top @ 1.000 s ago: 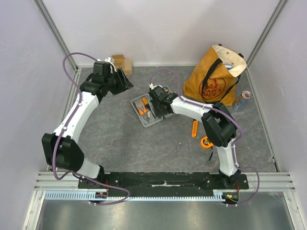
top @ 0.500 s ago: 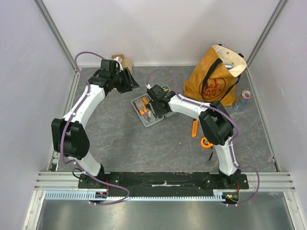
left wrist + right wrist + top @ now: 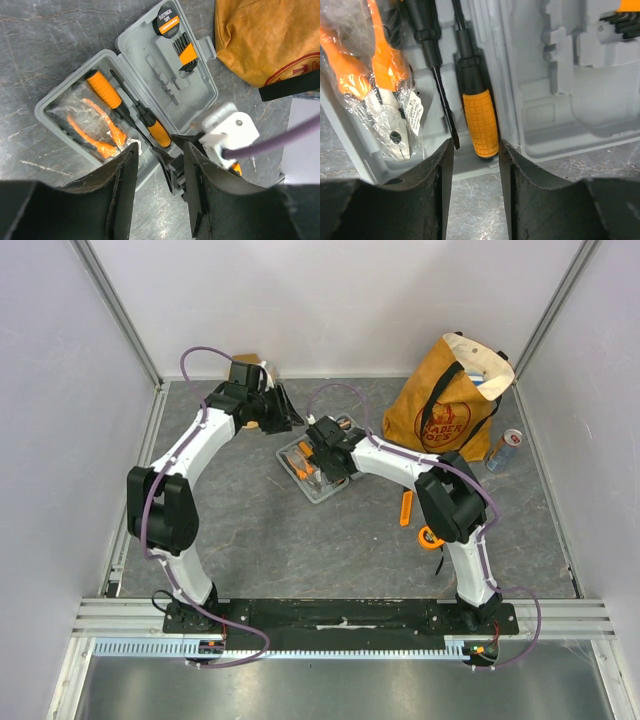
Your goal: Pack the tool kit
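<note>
Grey table (image 3: 250,535), tool kit (image 3: 150,70) (open), tote bag (image 3: 445,405), can (image 3: 505,450)

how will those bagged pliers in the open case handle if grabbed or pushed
The pliers sit in loose, crinkled clear wrap, so a grip would likely slip on the film. Their metal head suggests they are stiff and heavy for their size. The wrap looks puffed above the case slot, so it may spring back when pushed.
</note>
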Motion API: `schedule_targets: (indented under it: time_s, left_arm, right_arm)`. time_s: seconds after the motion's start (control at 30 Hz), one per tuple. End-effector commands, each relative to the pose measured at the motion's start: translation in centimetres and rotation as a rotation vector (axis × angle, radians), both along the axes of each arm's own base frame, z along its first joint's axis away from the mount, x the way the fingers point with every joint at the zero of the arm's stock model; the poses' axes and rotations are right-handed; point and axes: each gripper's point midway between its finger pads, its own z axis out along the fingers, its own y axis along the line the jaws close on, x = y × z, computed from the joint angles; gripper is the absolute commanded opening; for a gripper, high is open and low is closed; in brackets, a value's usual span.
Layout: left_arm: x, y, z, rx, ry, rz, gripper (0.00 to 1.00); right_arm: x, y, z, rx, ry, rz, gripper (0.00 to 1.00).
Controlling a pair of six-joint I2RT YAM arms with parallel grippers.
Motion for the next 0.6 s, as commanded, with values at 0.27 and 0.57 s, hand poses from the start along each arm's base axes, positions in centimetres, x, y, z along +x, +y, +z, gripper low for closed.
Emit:
schedule_targets:
  time_s: [0.27,0.57]
  left_arm:
    - [3.3,-3.6,-3.6,0.003,0.032,-0.043,0.38]
    - [6.3,-4.1,-9.0,0.108,0.075,0.054,0.21]
  right_arm:
    - [2.1,0.4,5.8,0.099,-0.156,-0.033,0.39]
    - [3.4,1.3,3.9,0.167,-0.098,-0.033,0.3]
